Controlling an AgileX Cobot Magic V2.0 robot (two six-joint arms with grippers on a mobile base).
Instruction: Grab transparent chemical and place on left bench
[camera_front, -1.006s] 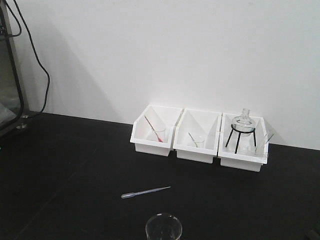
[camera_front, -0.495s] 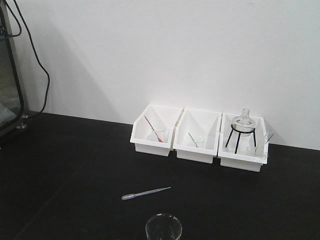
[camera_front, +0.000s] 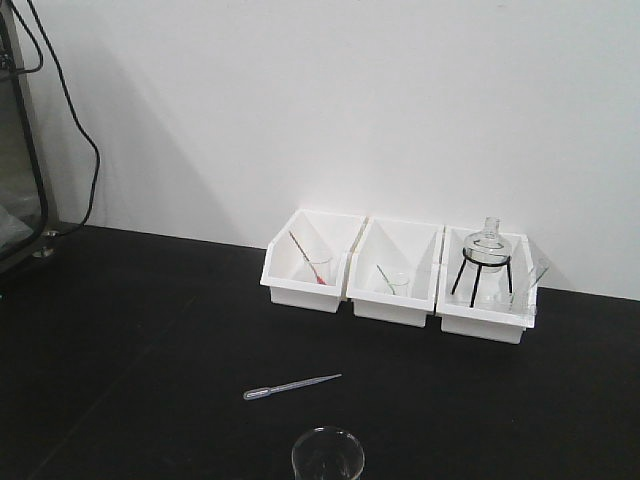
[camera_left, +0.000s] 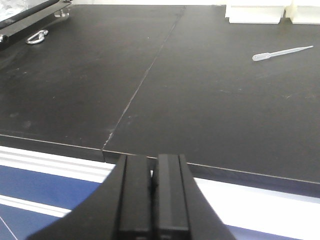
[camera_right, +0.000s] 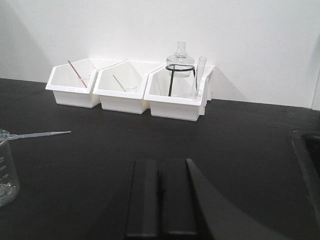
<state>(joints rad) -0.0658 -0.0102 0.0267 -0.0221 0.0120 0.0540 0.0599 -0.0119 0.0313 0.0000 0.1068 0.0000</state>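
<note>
The transparent chemical (camera_front: 327, 455), a clear glass beaker, stands on the black bench (camera_front: 150, 340) at the bottom edge of the front view. It also shows at the far left of the right wrist view (camera_right: 6, 167), with faint printed markings. My left gripper (camera_left: 152, 165) is shut and empty, just off the bench's front edge. My right gripper (camera_right: 160, 167) is shut and empty, low over the bench, to the right of the beaker and apart from it.
Three white bins (camera_front: 395, 275) line the back of the bench; the right one holds a round flask on a black tripod (camera_front: 485, 255). A plastic pipette (camera_front: 290, 385) lies beyond the beaker. A dark cabinet with cables (camera_front: 20, 150) stands at the left.
</note>
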